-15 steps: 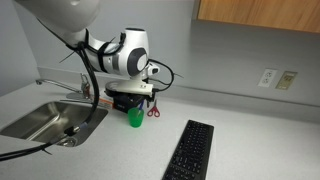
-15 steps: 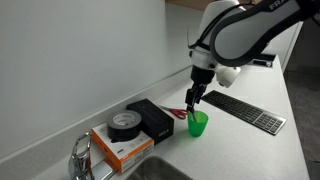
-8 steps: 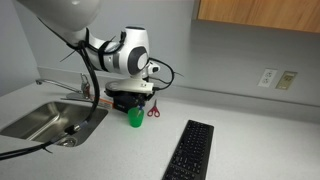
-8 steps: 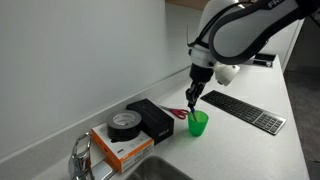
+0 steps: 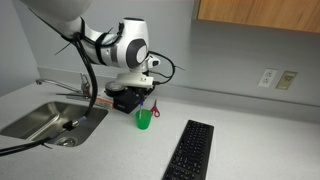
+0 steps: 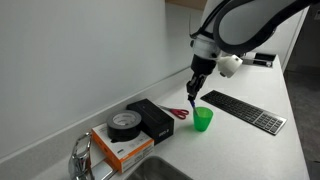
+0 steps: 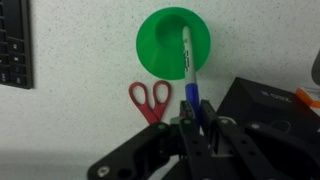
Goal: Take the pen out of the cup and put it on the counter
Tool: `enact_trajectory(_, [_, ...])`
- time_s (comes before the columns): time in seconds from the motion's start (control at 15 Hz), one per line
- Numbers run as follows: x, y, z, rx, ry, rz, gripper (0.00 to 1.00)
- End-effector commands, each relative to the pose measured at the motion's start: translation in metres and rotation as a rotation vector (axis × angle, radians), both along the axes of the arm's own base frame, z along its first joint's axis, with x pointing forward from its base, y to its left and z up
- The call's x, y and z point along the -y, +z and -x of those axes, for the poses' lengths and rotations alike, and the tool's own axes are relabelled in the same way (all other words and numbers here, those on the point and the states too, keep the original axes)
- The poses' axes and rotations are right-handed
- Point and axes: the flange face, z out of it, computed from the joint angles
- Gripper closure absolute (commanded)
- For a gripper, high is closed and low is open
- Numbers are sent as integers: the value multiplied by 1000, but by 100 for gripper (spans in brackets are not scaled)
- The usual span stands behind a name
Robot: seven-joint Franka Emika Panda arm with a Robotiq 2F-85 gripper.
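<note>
Pale counter (image 5: 260, 130) with sink (image 5: 40, 120) at one edge, keyboard (image 5: 190, 150) toward the other, open worktop between. Above cup (image 7: 174, 45), gripper (image 7: 190, 116) fingers clamped on pen (image 7: 187, 60), far end still inside cup. Scissors (image 7: 150, 97) just beside cup, box (image 6: 152, 118) near

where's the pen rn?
Wrist view: the pen is pinched by the gripper at its blue end, other end still inside the green cup, red scissors just to its left.
</note>
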Motion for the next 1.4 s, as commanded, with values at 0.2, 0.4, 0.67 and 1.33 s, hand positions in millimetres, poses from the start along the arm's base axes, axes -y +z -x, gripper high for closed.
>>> enact_trajectory(0.2, [-20, 81, 68, 42, 151, -82, 97])
enact_trajectory(0.4, [-42, 86, 88, -73, 266, -150, 97])
enact_trajectory(0.67, [-68, 36, 77, -261, 293, -149, 97])
enact_trajectory(1.33, [-66, -106, 29, -557, 250, -142, 95])
